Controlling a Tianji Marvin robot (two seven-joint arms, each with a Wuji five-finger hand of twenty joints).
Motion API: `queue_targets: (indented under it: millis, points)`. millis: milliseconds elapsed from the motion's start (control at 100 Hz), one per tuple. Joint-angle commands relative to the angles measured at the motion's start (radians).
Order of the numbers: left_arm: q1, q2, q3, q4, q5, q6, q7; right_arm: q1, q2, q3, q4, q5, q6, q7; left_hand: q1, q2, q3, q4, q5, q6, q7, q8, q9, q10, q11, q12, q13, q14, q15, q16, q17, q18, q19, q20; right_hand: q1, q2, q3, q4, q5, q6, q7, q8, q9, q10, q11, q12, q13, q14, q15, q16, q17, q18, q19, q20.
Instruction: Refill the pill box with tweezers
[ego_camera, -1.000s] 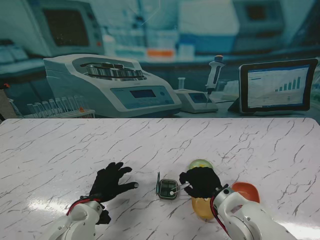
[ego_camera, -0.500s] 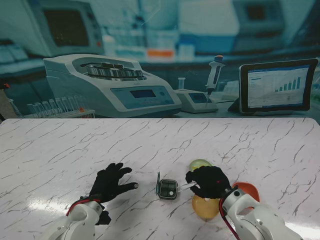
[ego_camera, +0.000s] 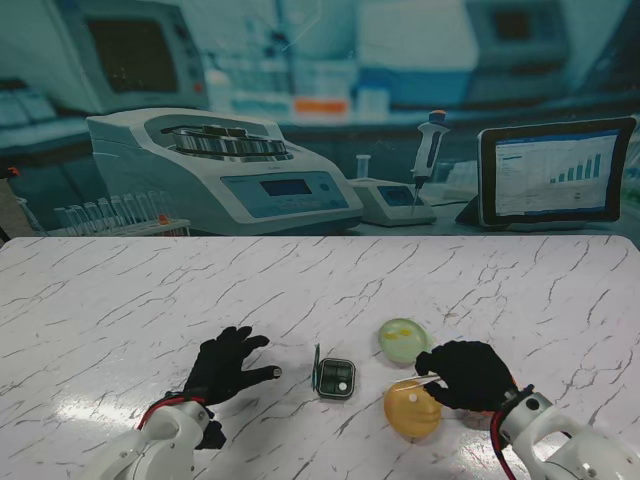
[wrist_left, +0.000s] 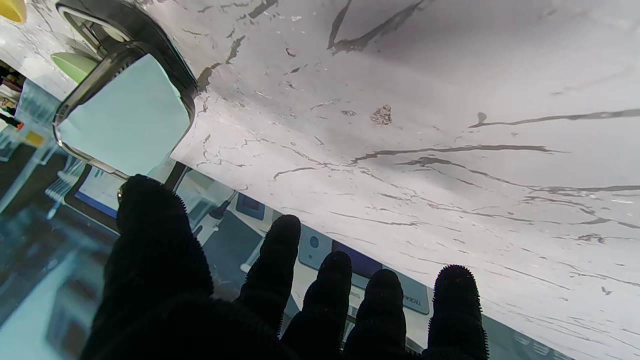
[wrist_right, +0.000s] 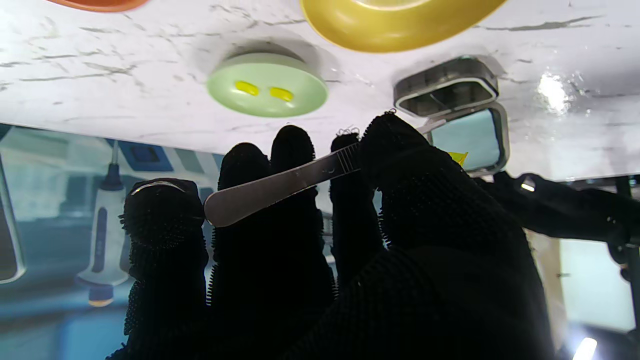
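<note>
One hand pulled back from pill box

Right hand withdrawn rightward, now over yellow dish, fingers clamped on tweezers. Pill box open on bench, unmoved. Left hand unchanged, fingers spread, empty.

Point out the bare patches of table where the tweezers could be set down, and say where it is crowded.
Bare marble runs from the pill box and green dish out to the far edge. So does the stretch left of the left hand. Crowded: around the right hand, holding the tweezers, by the yellow dish.
</note>
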Motion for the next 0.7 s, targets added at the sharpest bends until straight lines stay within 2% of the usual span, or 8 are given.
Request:
queue_targets:
  millis: [0, 330, 690]
  points:
    - [0.001, -0.004, 0.006, 0.003, -0.003, -0.016, -0.012, -0.028, 0.0, 0.015, -0.013, -0.003, -0.008, 0.005, -0.017, 0.04, 0.01, 0.032, -0.016, -0.032, -0.011, -0.007, -0.022, 0.008, -0.022, -0.008, -0.035, -0.009, -0.025, 0.0, -0.01, 0.011, -0.038, 0.011, 0.031, 0.028, 0.0, 0.014, 0.046, -0.043, 0.049, 0.005, 0.031, 0.025, 0.028, 0.0, 0.021, -0.012, 0.036, 0.016, 0.024, -0.488, 0.047, 0.011]
    - [-0.011, -0.004, 0.026, 0.014, -0.01, -0.016, -0.012, -0.086, 0.001, 0.113, -0.034, -0.004, -0.04, 0.085, -0.016, 0.042, 0.01, 0.032, -0.017, -0.032, -0.01, -0.007, -0.024, 0.01, -0.023, -0.008, -0.037, -0.01, -0.026, 0.0, -0.009, 0.01, -0.039, 0.011, 0.033, 0.02, 0.01, 0.017, 0.047, -0.047, 0.055, 0.009, 0.03, 0.025, 0.047, 0.003, 0.023, -0.024, 0.053, 0.023, 0.029, -0.506, 0.057, 0.008]
    - [-0.012, -0.005, 0.03, 0.014, -0.018, -0.008, -0.014, -0.046, 0.01, 0.075, 0.015, -0.054, -0.006, 0.081, -0.019, 0.044, 0.01, 0.032, -0.017, -0.031, -0.011, -0.007, -0.024, 0.009, -0.023, -0.008, -0.041, -0.01, -0.028, -0.001, -0.01, 0.007, -0.044, 0.009, 0.038, -0.012, 0.028, 0.015, 0.025, -0.034, 0.045, 0.005, 0.019, 0.022, 0.046, 0.0, 0.021, -0.033, 0.05, 0.021, 0.034, -0.523, 0.047, -0.001]
